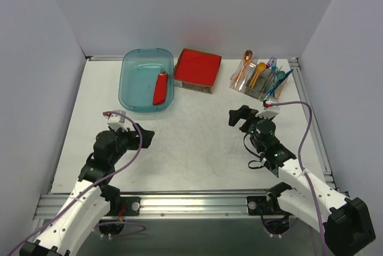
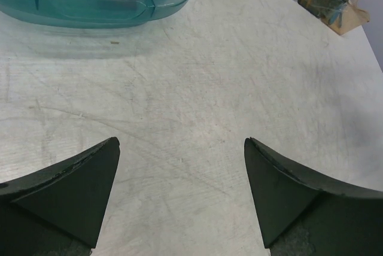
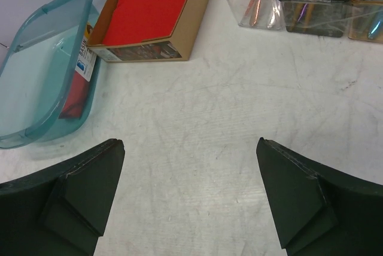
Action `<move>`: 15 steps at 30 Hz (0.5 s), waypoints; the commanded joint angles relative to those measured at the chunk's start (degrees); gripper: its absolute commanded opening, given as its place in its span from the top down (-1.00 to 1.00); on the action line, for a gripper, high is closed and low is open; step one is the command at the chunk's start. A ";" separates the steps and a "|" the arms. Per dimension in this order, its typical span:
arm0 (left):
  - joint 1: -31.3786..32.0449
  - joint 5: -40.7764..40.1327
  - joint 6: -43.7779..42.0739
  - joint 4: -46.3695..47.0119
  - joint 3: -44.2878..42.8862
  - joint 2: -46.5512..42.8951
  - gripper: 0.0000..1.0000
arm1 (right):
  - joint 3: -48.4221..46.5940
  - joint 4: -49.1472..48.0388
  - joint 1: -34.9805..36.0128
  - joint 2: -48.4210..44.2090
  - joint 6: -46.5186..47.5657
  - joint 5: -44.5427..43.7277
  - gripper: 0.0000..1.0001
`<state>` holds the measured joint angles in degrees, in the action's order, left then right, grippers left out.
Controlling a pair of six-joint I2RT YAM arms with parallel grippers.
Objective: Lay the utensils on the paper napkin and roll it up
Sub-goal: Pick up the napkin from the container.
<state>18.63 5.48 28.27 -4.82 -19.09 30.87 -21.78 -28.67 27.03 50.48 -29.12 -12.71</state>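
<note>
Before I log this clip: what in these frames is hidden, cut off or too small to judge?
Utensils in the clear holder: right wrist view, upper ends cut by the top edge.
Red item in the teal bin: left wrist view, cut by the top edge; right wrist view, veiled by the bin wall.
Napkin box: top view, only the top sheet shows; what lies beneath is hidden.

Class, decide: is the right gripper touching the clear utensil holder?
Apart. The right wrist view shows bare table between the right gripper and the clear utensil holder.
</note>
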 commanded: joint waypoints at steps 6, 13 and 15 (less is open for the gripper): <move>4.82 -1.24 -2.60 5.09 -15.16 16.21 -0.93 | 2.53 -2.54 -0.31 -4.25 -2.69 -3.02 -0.99; 10.28 -0.99 -7.60 -1.23 -46.96 48.46 -0.90 | 3.32 -3.67 -0.40 -2.05 -4.01 -0.48 -0.97; 10.63 -0.21 -9.80 -4.75 -59.41 58.53 -0.94 | 3.67 -4.03 -0.48 -2.75 -4.36 0.05 -0.97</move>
<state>28.64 4.21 23.27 -6.00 -65.06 79.46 -18.63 -29.54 26.94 48.47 -32.29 -13.02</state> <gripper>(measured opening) 0.965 0.989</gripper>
